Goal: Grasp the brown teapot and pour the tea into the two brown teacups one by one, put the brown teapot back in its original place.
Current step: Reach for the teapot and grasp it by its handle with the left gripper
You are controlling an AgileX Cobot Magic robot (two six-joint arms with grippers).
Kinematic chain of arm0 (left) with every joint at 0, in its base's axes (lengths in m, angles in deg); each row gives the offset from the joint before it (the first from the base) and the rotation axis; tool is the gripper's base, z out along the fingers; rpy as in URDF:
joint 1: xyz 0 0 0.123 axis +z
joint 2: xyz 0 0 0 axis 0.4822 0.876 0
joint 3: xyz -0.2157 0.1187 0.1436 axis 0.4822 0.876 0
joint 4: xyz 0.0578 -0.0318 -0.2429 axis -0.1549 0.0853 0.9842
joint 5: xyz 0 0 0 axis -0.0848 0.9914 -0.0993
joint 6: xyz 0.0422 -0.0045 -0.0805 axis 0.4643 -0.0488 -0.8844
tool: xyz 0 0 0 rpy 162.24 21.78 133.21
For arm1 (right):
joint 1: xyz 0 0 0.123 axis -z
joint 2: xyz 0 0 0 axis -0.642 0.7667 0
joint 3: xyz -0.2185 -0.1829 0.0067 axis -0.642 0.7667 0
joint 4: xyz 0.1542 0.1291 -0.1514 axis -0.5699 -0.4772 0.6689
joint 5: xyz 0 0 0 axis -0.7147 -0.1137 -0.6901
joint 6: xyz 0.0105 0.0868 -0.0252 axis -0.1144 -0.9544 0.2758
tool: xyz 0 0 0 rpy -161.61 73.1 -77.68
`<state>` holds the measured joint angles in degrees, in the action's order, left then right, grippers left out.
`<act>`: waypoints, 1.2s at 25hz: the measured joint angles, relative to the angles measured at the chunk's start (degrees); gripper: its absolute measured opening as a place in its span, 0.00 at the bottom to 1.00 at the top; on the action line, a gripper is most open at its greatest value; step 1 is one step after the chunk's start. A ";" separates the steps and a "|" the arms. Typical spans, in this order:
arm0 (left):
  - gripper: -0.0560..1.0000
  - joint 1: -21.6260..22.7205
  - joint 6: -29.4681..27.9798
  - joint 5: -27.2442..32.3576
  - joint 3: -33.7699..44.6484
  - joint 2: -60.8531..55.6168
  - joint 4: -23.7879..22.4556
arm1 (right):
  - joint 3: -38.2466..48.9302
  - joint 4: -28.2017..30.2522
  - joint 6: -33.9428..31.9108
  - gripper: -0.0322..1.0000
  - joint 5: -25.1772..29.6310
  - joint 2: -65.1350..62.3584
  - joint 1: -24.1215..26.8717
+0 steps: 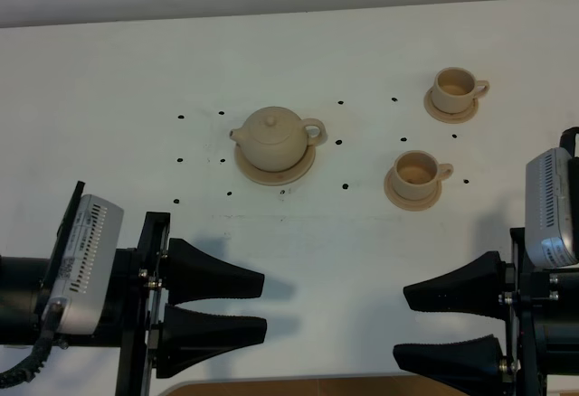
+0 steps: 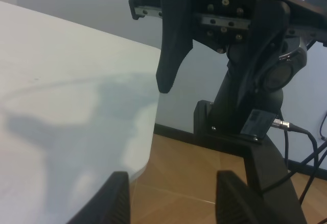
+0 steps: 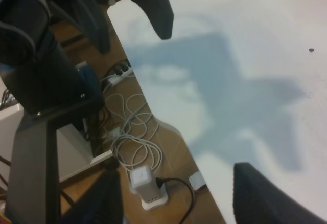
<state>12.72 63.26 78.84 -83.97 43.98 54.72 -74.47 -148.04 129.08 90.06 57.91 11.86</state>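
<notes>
The brown teapot (image 1: 274,138) stands upright on its round saucer, the original place (image 1: 291,173), at the middle back of the white table, spout to the left and handle to the right. The two brown teacups stand on their saucers at the right: one far (image 1: 454,89), one nearer (image 1: 416,172). My left gripper (image 1: 263,306) is open and empty near the front left edge, well short of the teapot. My right gripper (image 1: 403,325) is open and empty at the front right, facing the left one. Neither wrist view shows the teapot or the cups; both show open jaws over the table edge (image 2: 172,178) (image 3: 171,183).
Small black dots (image 1: 339,142) mark the table (image 1: 109,70) around the tea set. The table's front edge (image 1: 271,382) lies just below both grippers, with wooden floor beyond. The right wrist view shows cables and a power strip (image 3: 145,183) on the floor and the left arm's base (image 3: 46,81).
</notes>
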 joint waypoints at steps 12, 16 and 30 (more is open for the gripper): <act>0.44 0.00 -0.05 0.00 0.00 0.00 0.40 | 0.00 -0.11 0.00 0.49 0.00 0.00 0.00; 0.44 0.00 -0.05 0.00 0.00 0.00 1.35 | 0.00 -1.48 0.00 0.49 0.00 0.00 0.00; 0.44 0.00 -12.83 -6.03 -5.36 0.00 3.53 | 0.00 -9.01 -1.06 0.47 -4.25 0.00 0.00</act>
<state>12.72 50.42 72.81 -89.33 43.98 58.25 -74.47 -157.05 128.02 85.82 57.91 11.86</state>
